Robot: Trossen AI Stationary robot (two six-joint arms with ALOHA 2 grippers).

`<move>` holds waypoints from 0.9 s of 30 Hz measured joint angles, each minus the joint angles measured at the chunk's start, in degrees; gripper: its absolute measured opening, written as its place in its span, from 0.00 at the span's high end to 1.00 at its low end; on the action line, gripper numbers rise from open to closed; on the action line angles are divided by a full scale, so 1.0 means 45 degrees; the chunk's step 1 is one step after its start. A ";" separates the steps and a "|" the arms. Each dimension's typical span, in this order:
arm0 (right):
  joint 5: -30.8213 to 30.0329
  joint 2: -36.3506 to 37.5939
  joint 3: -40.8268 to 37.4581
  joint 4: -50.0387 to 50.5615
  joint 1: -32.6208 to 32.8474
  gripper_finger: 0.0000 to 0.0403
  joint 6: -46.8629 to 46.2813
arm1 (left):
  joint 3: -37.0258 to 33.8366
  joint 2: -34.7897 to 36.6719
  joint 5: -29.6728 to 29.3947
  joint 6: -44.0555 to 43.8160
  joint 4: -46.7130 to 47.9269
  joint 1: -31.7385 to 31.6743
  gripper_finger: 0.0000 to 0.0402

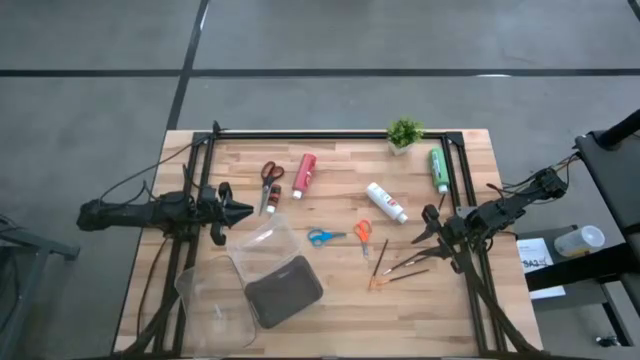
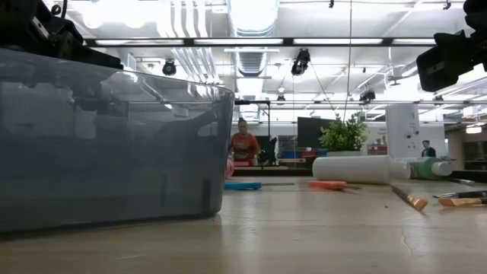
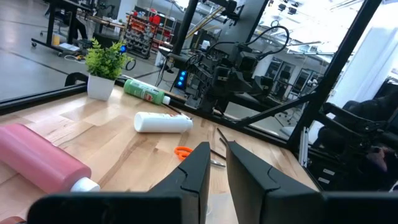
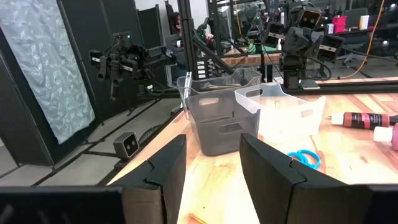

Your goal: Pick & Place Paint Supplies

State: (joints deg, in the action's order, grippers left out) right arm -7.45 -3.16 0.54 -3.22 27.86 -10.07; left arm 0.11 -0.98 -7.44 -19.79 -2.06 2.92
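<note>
The paint supplies lie flat on the wooden table. They are the red-handled scissors (image 1: 270,180), a red tube (image 1: 304,175), a white tube (image 1: 386,202), a green tube (image 1: 439,170), blue scissors (image 1: 325,237), orange scissors (image 1: 363,236) and a few brushes (image 1: 400,265). My left gripper (image 1: 240,212) hovers level at the left edge and points right, its fingers (image 3: 217,146) a narrow gap apart and empty. My right gripper (image 1: 425,228) hovers level at the right edge, high above the brushes' ends. It points left, open (image 4: 212,140) and empty.
A clear plastic box (image 1: 262,245) (image 1: 212,295) and a see-through grey one (image 1: 284,290) stand at the near left. A small potted plant (image 1: 404,133) stands at the far edge. A black frame (image 1: 330,135) borders the table. A person (image 2: 243,144) sits far behind.
</note>
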 joint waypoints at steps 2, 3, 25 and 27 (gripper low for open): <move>-0.0001 0.0000 -0.0001 0.0000 0.0000 0.63 0.0000 | 0.0001 -0.0002 -0.0001 0.0000 0.0003 0.0005 0.85; -0.0003 0.0000 0.0001 0.0000 0.0000 0.63 0.0000 | -0.0004 -0.0003 0.0000 0.0000 0.0004 0.0000 0.85; 0.0002 0.0005 0.0003 -0.0170 -0.0005 0.63 -0.4959 | -0.0002 -0.0001 -0.0002 0.0000 0.0004 0.0001 0.85; 0.0002 0.0000 0.0002 -0.0157 -0.0005 0.63 -0.4959 | -0.0004 0.0002 0.0000 0.0000 0.0004 0.0000 0.85</move>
State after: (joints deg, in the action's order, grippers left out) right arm -7.44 -3.16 0.55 -3.93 27.83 -32.38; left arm 0.10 -0.97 -7.44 -19.79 -2.04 2.92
